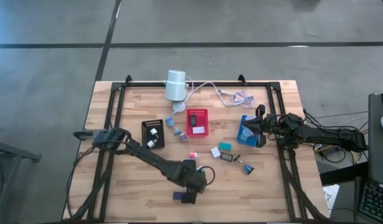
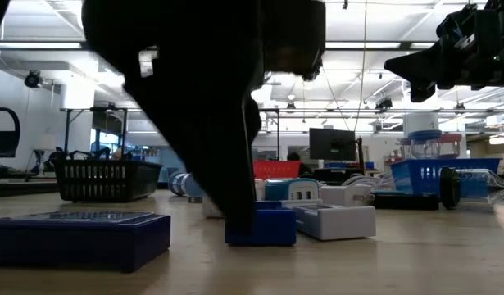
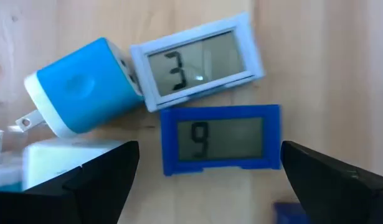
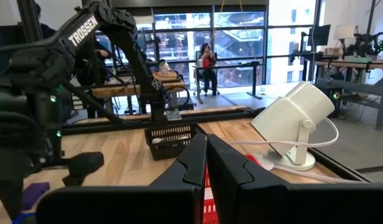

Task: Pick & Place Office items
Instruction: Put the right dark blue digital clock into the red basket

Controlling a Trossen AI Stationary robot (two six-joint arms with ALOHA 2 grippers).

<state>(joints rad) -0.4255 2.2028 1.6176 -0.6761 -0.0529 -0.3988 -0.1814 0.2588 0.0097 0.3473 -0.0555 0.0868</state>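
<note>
My left gripper (image 1: 194,182) hangs open near the table's front middle, pointing steeply down. Its two fingers stand on either side of a small blue display showing "9" (image 3: 221,139), which lies flat on the wood. Touching that display's far edge is a pale grey display showing "3" (image 3: 197,61). A blue-and-white plug cube (image 3: 79,87) and a white block (image 3: 54,163) lie beside them. More office items (image 1: 225,152) are scattered toward the right. My right gripper (image 4: 207,158) waits shut, held level above the table's right side.
A black tray (image 1: 152,132), a red tray (image 1: 197,121) and a blue tray (image 1: 246,130) stand across the table's middle. A white cylinder with a cable (image 1: 175,85) stands at the far edge. A flat navy piece (image 2: 75,238) lies near the front edge.
</note>
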